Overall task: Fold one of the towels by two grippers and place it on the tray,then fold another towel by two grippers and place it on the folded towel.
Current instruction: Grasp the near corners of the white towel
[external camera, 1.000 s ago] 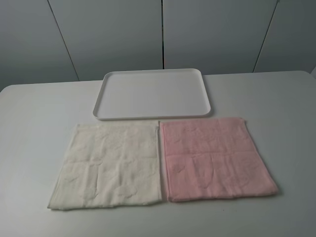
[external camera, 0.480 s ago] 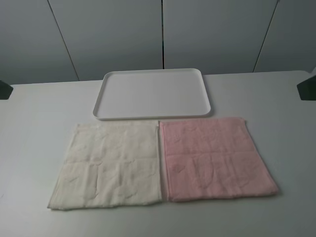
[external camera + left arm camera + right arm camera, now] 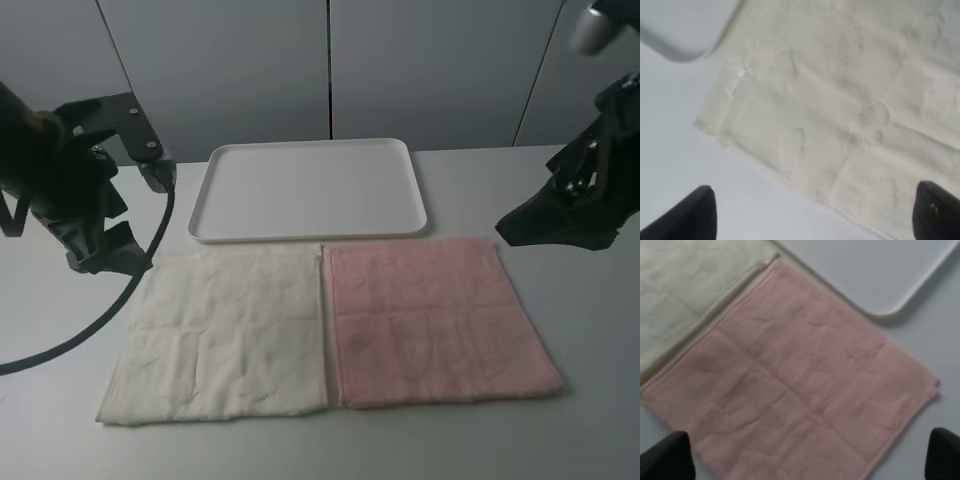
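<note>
Left gripper (image 3: pixel 103 252) and right gripper (image 3: pixel 545 225) have been brought in at the sides, fingers spread wide, nothing held. The cream towel (image 3: pixel 220 335) lies flat on the counter (image 3: pixel 70 445), just beside the pink towel (image 3: pixel 435 320), before the tray (image 3: pixel 310 232); both corners of one edge should be pinched evenly.

I get soft, even, rather dim light from above; a thin shadow edges the pink towel (image 3: pixel 430 320). Both wrist views look soft; the right arm (image 3: pixel 585 190) blurs at its top.
</note>
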